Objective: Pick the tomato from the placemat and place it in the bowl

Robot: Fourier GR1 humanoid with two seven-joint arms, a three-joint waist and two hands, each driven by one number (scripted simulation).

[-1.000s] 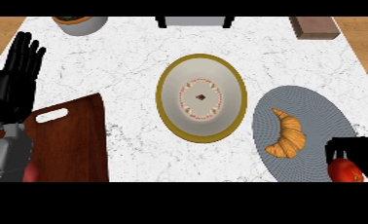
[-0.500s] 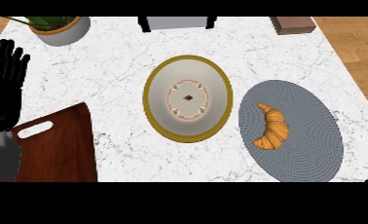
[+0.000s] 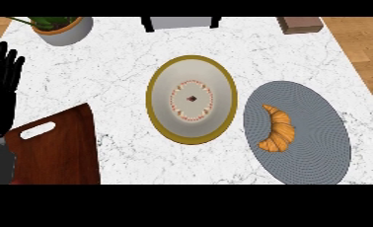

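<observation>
At left edge — left hand [image 3: 9,80] — upright.

1. A white marbled surface [image 3: 109,88] is filling most of the view.
2. Wooden floor [image 3: 353,36] is showing at the right and the top left corner.

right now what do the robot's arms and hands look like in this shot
Only the left hand shows, at the left edge of the head view: all black, with slim separate fingers and a thumb, no markings or cables visible on it. Below it, at the lower left corner, a sliver of grey forearm comes in. The right hand and its forearm are out of view.
</observation>
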